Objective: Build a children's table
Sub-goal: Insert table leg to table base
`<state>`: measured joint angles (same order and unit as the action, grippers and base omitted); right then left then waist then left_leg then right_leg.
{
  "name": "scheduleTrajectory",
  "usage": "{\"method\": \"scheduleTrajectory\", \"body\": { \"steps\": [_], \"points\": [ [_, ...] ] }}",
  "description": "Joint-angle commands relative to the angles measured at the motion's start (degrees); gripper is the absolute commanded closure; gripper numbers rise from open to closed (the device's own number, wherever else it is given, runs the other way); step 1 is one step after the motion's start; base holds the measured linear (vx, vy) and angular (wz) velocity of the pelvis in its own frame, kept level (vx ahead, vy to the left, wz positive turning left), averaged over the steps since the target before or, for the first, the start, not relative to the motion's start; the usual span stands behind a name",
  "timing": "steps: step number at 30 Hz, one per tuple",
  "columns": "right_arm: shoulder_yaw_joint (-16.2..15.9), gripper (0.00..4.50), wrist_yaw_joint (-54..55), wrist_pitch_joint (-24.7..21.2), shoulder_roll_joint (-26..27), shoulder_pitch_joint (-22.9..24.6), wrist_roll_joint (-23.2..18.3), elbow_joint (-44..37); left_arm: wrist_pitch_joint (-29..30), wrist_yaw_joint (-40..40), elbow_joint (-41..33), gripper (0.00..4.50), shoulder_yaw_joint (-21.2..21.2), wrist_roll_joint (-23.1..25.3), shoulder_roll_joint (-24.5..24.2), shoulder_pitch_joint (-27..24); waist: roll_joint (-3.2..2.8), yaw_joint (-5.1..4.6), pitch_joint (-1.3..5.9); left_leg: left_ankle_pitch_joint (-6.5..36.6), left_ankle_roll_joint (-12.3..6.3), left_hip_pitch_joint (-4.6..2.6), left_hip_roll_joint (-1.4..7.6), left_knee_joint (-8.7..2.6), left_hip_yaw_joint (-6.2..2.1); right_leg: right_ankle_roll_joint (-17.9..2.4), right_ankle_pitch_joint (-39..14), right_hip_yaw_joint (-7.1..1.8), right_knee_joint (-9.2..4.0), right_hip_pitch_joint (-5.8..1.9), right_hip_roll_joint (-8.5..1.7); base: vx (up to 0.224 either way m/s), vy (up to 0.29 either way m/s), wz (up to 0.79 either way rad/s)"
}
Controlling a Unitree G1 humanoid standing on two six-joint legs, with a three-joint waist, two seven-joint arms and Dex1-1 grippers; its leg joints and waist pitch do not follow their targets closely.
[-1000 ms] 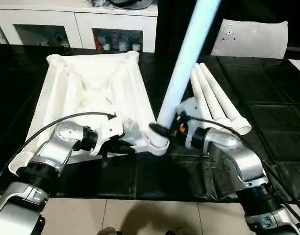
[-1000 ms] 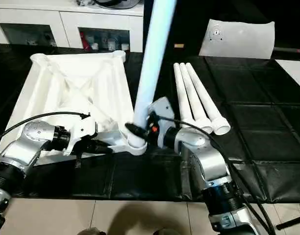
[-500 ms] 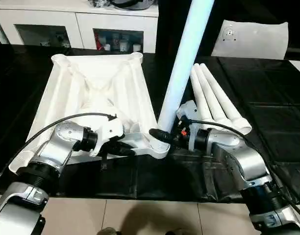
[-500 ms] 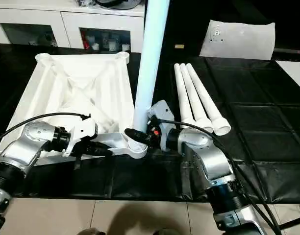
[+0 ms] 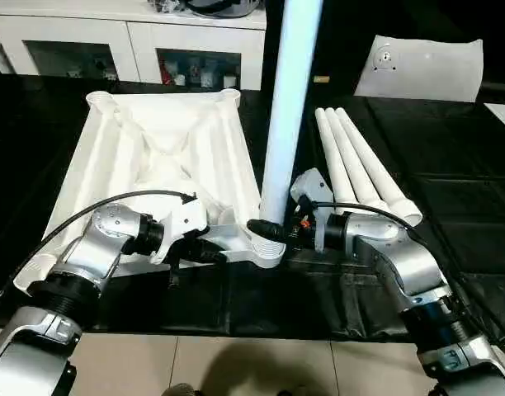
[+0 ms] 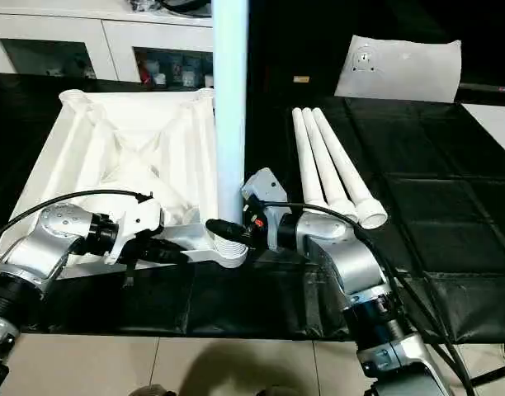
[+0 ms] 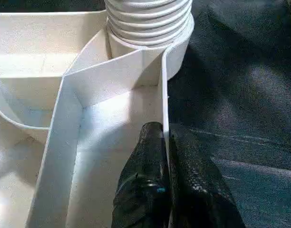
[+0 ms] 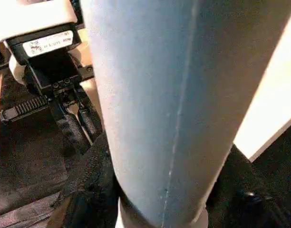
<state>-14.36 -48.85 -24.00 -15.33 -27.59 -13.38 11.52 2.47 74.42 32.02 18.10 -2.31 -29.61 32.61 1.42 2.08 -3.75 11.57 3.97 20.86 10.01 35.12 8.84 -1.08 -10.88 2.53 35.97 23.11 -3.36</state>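
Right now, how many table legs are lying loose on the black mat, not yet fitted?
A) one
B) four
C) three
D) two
C: three loose legs lie side by side on the mat, while the fourth leg stands upright in the tabletop's near corner socket.

The upright leg (image 5: 287, 107) rose from the tabletop's (image 5: 96, 165) near right corner socket (image 5: 265, 246), with the right gripper (image 5: 271, 232) clasped about its base and the left gripper (image 7: 168, 190) pinched on the rim just beside it, so that corner was crowded on both sides. Three spare legs (image 5: 360, 169) lay side by side on the black mat (image 5: 450, 157) close to the right arm, barring a low sweep there. Beyond them the mat lay bare up to a white chair back, and the tabletop's far sockets stood unobstructed.
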Motion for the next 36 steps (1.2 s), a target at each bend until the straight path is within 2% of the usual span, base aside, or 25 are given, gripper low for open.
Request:
{"method": "scheduleTrajectory", "body": {
  "steps": [1,4,8,9,11,12,16,17,21,24,27,32,33,36],
  "points": [
    [-0.3,2.59,0.1,-1.6,1.4,0.3,-0.6,3.5,-0.4,1.9,-0.6,4.5,0.8,-0.5,1.5,0.9,-0.13,-0.16,3.02,11.7,0.08,-0.36,2.7,-4.96,-0.34,-10.8,-17.0,-2.96,-4.96,-2.63,-4.64,0.0,0.0,0.0],
    [2.4,2.59,0.9,-2.7,2.5,0.1,-2.8,4.5,-0.2,1.8,-0.7,4.5,0.7,-0.5,1.5,0.8,-0.29,-0.2,3.05,12.9,0.27,-0.53,2.82,-5.03,-0.46,-10.5,-19.3,-3.01,-5.24,-2.49,-4.8,0.0,0.0,0.0],
    [4.2,2.6,1.3,-3.1,2.6,1.3,-4.0,4.7,0.3,1.3,-0.9,4.5,0.2,-0.8,1.4,0.5,-0.28,-0.21,3.09,12.2,0.25,-0.57,2.84,-5.13,-0.41,-11.2,-16.6,-2.99,-4.98,-2.55,-4.65,0.0,0.0,0.0],
    [4.4,2.6,1.3,-3.0,2.4,1.8,-4.1,4.7,0.4,1.1,-0.9,4.5,0.0,-0.9,1.4,0.4,-0.62,-0.11,3.13,12.1,0.32,-0.64,2.8,-5.09,-0.31,-11.4,-15.7,-3.04,-5.08,-2.56,-4.64,0.0,0.0,0.0],
    [4.5,2.6,1.3,-2.7,2.2,2.6,-4.1,4.5,0.5,1.0,-0.9,4.5,-0.1,-0.9,1.4,0.4,-0.48,0.03,3.11,11.7,0.28,-0.58,2.78,-5.16,-0.31,-11.5,-15.3,-2.99,-4.99,-2.69,-4.64,0.0,0.0,0.0],
    [4.7,2.6,1.4,-2.4,2.2,3.5,-4.0,4.2,0.5,0.8,-0.8,4.5,-0.3,-0.9,1.5,0.3,-0.91,0.13,3.12,11.8,0.41,-0.62,2.77,-5.23,-0.37,-11.6,-15.3,-2.97,-4.95,-2.72,-4.65,0.0,0.0,0.0],
    [6.8,2.6,2.7,-0.7,3.2,7.1,-4.6,2.6,0.9,-0.1,-0.8,4.5,-1.1,-1.2,1.7,0.2,-0.51,0.41,3.12,11.9,0.29,-0.76,2.85,-5.45,-0.23,-11.3,-15.2,-3.04,-5.13,-2.81,-4.63,0.0,0.0,0.0],
    [7.7,2.6,4.1,0.7,3.7,8.6,-4.8,2.2,0.7,-0.4,-0.4,4.5,-1.3,-1.2,1.8,0.3,-0.8,0.56,3.23,11.7,0.31,-0.86,2.87,-5.52,-0.17,-11.3,-14.7,-3.01,-5.22,-2.83,-4.61,0.0,0.0,0.0],
    [7.0,2.6,4.7,3.7,3.6,12.4,-3.9,0.3,0.4,-1.3,0.8,4.5,-1.9,-1.1,2.2,0.9,-0.94,0.77,3.15,13.0,0.46,-1.01,2.88,-5.67,-0.08,-11.1,-15.9,-3.03,-5.49,-2.67,-4.55,0.0,0.0,0.0],
    [6.7,2.6,4.9,4.6,3.5,13.3,-3.5,-0.3,0.3,-1.5,0.9,4.5,-1.9,-1.0,2.3,1.0,-1.01,0.86,3.2,13.6,0.51,-1.09,2.94,-5.75,-0.16,-10.6,-17.8,-3.08,-5.64,-2.63,-4.66,0.0,0.0,0.0],
    [4.8,2.6,5.1,8.0,2.3,14.5,-0.1,-1.0,0.3,-1.7,1.0,4.5,-2.0,-1.0,2.6,1.0,-0.95,0.84,3.26,13.5,0.47,-1.01,2.91,-5.76,-0.12,-10.3,-17.9,-3.08,-5.68,-2.62,-4.62,0.0,0.0,0.0],
    [1.5,2.6,4.0,10.2,0.8,14.0,2.5,-1.3,-0.2,-1.7,1.2,4.5,-1.7,-0.3,2.4,1.1,-0.85,0.83,3.17,13.9,0.2,-1.01,2.9,-5.79,-0.1,-9.7,-19.3,-3.15,-5.81,-2.59,-4.67,0.0,0.0,0.0],
    [0.8,2.6,3.4,10.4,0.8,13.1,2.8,-0.9,-0.4,-1.7,1.2,4.5,-1.4,0.1,2.3,1.2,-0.47,0.74,3.05,14.1,0.1,-0.9,2.89,-5.87,-0.13,-9.4,-20.3,-3.11,-5.89,-2.55,-4.61,0.0,0.0,0.0],
    [-0.5,2.6,1.7,10.2,1.2,10.8,2.8,1.0,-0.8,-1.4,1.1,4.5,-0.7,1.0,1.8,1.5,-0.67,0.65,3.0,15.1,0.01,-0.98,2.95,-5.93,-0.24,-9.3,-21.8,-3.17,-5.98,-2.41,-4.74,0.0,0.0,0.0]
  ]
}}
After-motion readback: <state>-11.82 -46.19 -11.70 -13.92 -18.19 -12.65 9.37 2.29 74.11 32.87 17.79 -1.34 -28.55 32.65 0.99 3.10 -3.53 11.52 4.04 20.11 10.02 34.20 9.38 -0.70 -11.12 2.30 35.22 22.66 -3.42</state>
